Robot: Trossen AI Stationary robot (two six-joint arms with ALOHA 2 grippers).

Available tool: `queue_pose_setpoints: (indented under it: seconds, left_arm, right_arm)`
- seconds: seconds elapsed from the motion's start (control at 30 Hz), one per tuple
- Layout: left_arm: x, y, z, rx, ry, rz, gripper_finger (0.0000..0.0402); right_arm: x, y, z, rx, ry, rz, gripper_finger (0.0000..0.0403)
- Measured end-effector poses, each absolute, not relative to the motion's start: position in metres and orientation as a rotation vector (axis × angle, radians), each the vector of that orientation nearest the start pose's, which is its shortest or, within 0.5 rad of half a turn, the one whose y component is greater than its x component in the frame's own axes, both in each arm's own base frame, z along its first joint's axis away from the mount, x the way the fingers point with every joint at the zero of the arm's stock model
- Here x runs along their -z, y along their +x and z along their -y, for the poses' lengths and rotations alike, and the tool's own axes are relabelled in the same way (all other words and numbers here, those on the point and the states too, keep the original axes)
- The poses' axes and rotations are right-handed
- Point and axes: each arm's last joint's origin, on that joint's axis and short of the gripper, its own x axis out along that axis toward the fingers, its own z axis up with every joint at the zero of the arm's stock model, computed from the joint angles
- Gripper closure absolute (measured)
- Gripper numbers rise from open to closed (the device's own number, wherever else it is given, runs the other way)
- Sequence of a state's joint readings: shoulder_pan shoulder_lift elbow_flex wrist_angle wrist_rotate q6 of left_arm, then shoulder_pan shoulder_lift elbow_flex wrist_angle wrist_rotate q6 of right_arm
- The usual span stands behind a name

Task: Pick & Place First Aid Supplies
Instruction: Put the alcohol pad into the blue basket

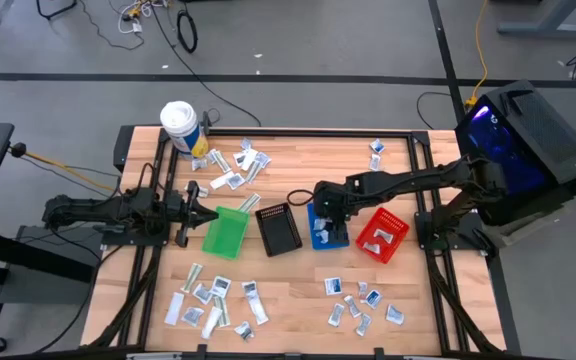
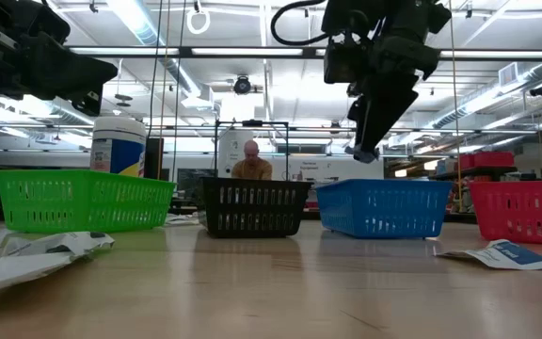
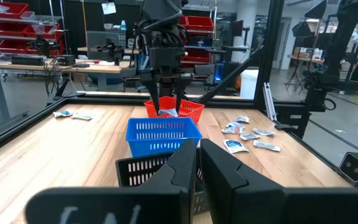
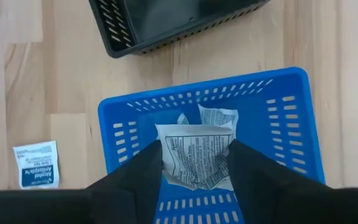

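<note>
Above the blue bin (image 4: pixel 291 106), right end effector (image 4: pixel 194 158) grips a sachet (image 4: pixel 194 155).

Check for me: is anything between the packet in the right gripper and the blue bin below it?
Nothing visible. The right gripper holds the white packet directly above the blue bin, whose open top is clear; another packet already lies inside.

Four small slotted plastic bins sit in a row across mid desk (image 1: pixel 298 150): green bin (image 1: pixel 225 232) leftmost, then black bin (image 1: pixel 278 229), blue bin (image 1: pixel 320 232), red bin (image 1: pixel 381 236) rightmost. White cylindrical tub (image 1: pixel 179 128) stands at far-left corner. Flat white sachets (image 1: pixel 213 301) lie near-left; more near-right, far-centre, far-right. Right end effector (image 4: pixel 194 163) hangs over blue bin w/ a printed white sachet (image 4: pixel 194 155) between its fingers; left end effector (image 1: pixel 206 214) just left of green bin.
</note>
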State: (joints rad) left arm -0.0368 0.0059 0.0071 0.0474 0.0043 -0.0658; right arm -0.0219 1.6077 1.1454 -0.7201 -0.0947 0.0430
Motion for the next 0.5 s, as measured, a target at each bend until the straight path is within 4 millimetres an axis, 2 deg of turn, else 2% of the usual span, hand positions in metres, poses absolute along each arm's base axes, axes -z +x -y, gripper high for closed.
queue_pose_setpoints:
  seconds: [0.23, 0.5]
  left_arm:
    - [-0.1700, 0.0975, 0.0037, 0.042, -0.067, 0.047, 0.0369]
    - [-0.1700, 0.0975, 0.0037, 0.043, -0.067, 0.047, 0.0369]
  right_arm:
    - [-0.2218, 0.3123, 0.0050, -0.016, 0.090, -1.181, 0.0192]
    - [-0.2218, 0.3123, 0.0056, -0.012, 0.095, -1.181, 0.0120]
